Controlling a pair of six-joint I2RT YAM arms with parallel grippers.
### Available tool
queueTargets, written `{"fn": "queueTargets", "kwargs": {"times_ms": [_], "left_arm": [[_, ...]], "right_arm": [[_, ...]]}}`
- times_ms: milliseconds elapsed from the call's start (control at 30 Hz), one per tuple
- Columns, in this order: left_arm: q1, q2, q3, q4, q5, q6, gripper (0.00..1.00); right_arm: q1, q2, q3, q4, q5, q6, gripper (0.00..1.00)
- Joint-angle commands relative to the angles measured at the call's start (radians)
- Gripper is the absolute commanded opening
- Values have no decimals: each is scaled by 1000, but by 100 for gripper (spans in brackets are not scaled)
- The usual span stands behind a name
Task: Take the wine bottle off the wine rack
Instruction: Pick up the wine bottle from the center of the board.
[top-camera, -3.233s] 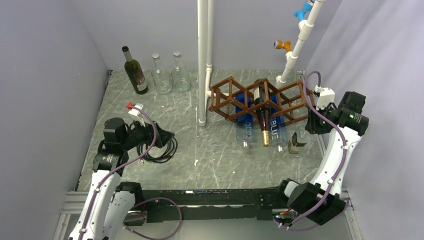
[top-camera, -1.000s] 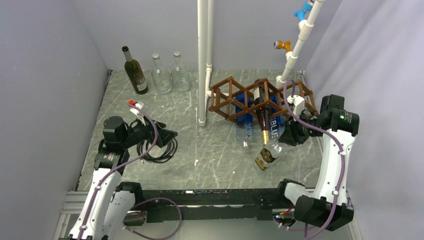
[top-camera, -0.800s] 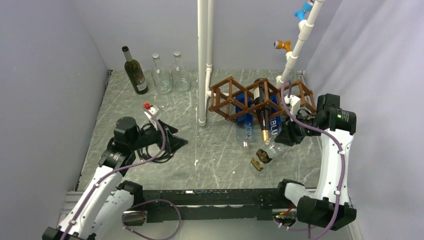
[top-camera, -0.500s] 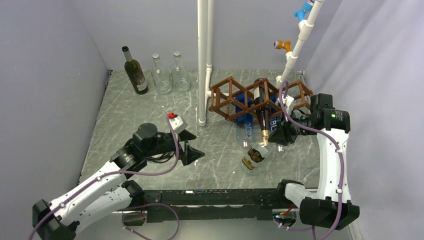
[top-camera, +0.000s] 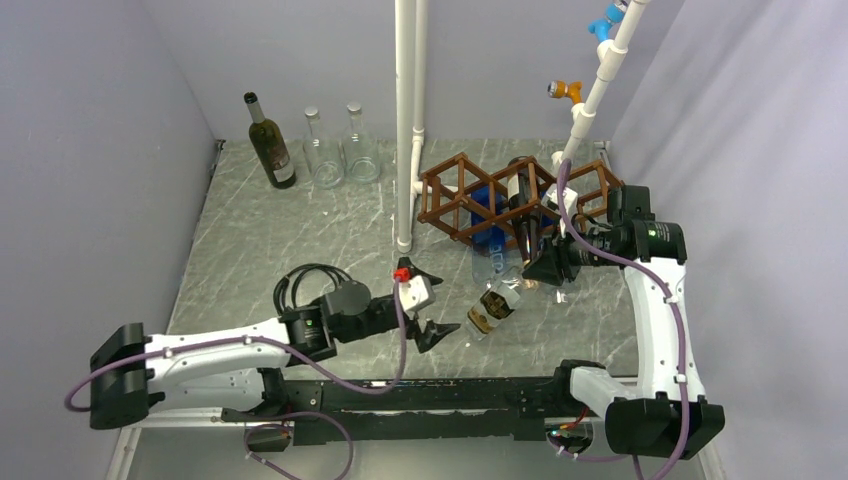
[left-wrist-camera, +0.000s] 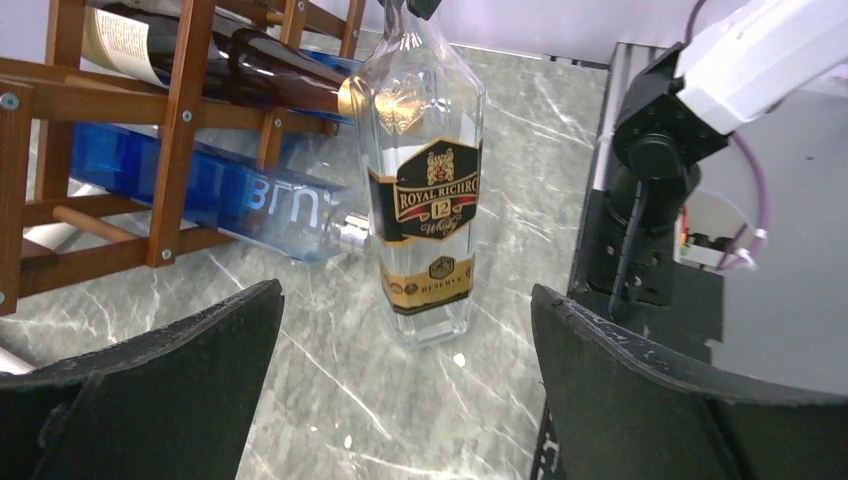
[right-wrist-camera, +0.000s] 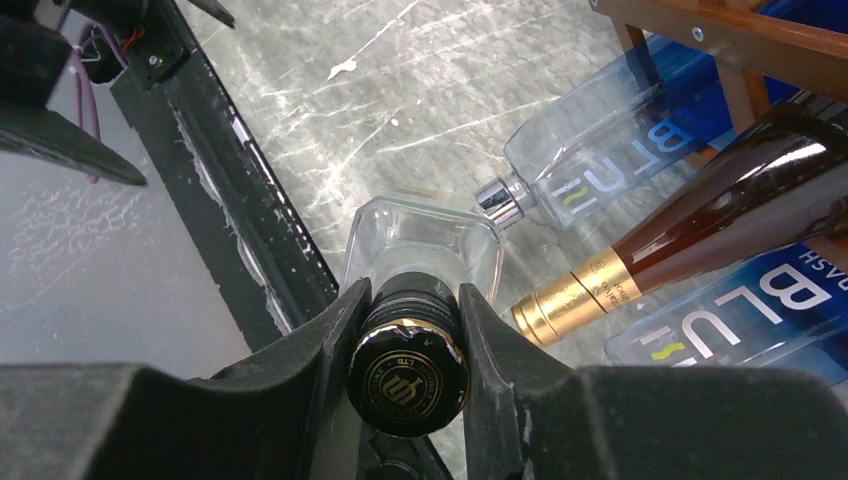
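Observation:
The wine bottle is clear and square with a black and gold label, and it is out of the brown wooden wine rack. My right gripper is shut on its black cap and holds it tilted, base towards the table's near side. The right wrist view shows the fingers of the right gripper clamping the neck above the wine bottle's glass shoulder. My left gripper is open just left of the base. In the left wrist view the wine bottle stands beyond the left gripper's wide-spread fingers, untouched.
A dark bottle with gold foil and blue bottles lie in the rack. A white pipe rises left of the rack. Three bottles stand at the back left. A black cable coil lies near the left arm.
The right gripper carried the bottle left and nearer. The left arm swung from the left side to the middle, open, up to the bottle's base.

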Motion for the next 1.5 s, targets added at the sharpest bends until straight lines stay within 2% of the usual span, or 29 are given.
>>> {"fn": "queueTargets", "kwargs": {"times_ms": [0,167,367,900,1167,1467], "left_arm": [[-65,93,3,269,-146,83,99],[-122,228,47,390,-215,153,99],[-148,375,75,545,-191,249,99],[-149,591,218,622,-147,239,99],[-148,641,259,609,-245,237,99],[-146,651,267,601,-269,229,99]], "right_arm": [[7,-35,1,89,-148,60,0],[7,-46,-19,109,-162,71,0],[9,-57,-39,115,-182,71,0],[9,-58,-48,114,-209,59,0],[9,-56,-48,109,-215,53,0],[9,-56,-50,106,-221,48,0]]}}
